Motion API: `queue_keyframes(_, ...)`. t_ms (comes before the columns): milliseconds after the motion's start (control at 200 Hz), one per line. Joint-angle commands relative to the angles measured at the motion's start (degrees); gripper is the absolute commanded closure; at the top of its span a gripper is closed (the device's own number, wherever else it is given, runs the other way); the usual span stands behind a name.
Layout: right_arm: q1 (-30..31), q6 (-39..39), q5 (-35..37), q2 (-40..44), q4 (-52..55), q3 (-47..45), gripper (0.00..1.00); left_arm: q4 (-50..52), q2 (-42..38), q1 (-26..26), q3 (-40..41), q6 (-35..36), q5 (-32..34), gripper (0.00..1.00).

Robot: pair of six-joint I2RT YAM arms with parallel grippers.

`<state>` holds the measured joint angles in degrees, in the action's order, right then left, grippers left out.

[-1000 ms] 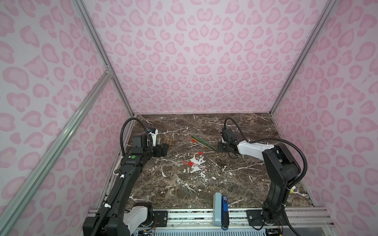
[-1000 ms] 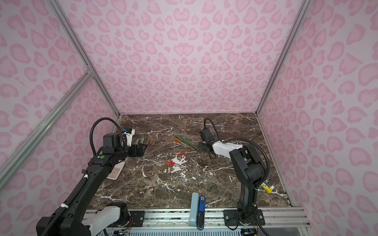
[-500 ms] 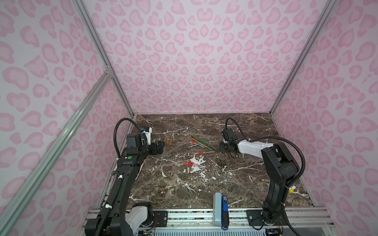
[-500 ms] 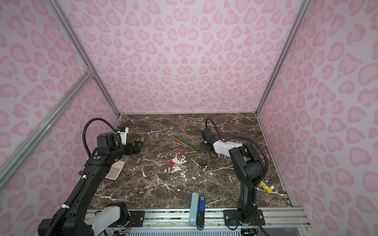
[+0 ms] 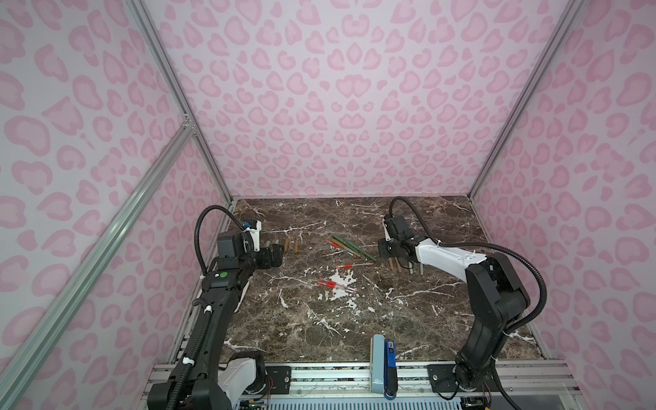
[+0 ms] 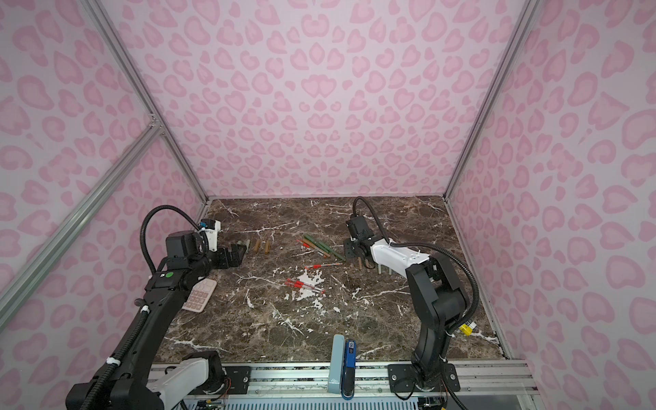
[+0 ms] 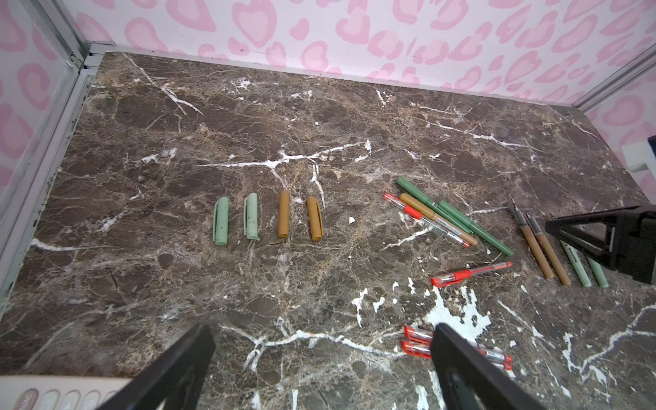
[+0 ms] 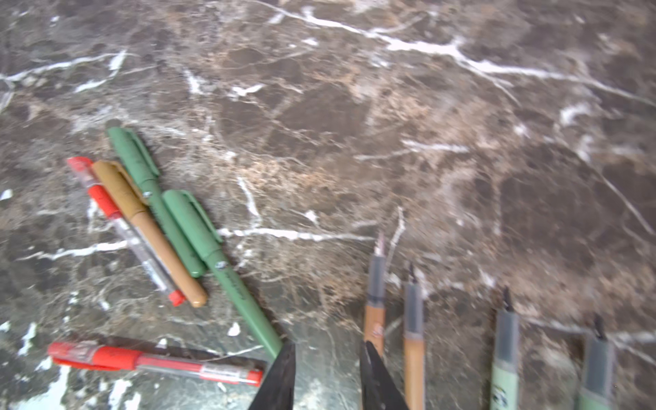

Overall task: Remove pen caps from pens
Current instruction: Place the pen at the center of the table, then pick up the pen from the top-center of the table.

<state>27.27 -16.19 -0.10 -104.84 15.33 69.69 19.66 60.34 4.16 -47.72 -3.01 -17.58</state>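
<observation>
Pens first: your right tool (image 8: pixel 328 349) has just gone from pressed together to slightly spread, with nothing between its jaws. The tan pen (image 8: pixel 374 312) just beside one jaw reads as set down, uncapped. Next along are three more bare pens (image 8: pixel 506 355) in the same row. A capped red pen (image 8: pixel 156 362) lies off to the tool's other side, with the capped pile (image 8: pixel 170 220) farther ahead. Your left tool (image 7: pixel 321 328) has backed off, spread wide and empty. Two red pens (image 7: pixel 419 340) sit at one jaw, and four pen caps (image 7: pixel 283 219) lie in a row well ahead on the counter (image 7: pixel 319 142). Looks like four done, the rest still capped.
</observation>
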Motion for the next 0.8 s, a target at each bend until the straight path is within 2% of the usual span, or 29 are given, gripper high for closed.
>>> queue_keyframes(0,1.25,4.92,-2.90,-2.23,4.08,2.59,0.66,-1.65,-0.60,0.24,-0.24,0.06,-0.59,0.01)
queue_keyframes(200,1.98,7.67,-6.06,-8.44,9.38,8.86,0.64,-1.03,-0.73,0.45,-0.75,0.02,-0.51,0.01)
queue_keyframes(715,1.84,12.57,-9.12,-16.51,12.39,14.93,0.64,-1.23,-1.09,1.39,-0.15,0.28,-0.87,0.00)
queue_keyframes(795,1.52,13.42,-9.39,-17.29,11.58,14.87,0.67,-2.55,-1.42,1.58,0.79,0.47,-0.87,0.00)
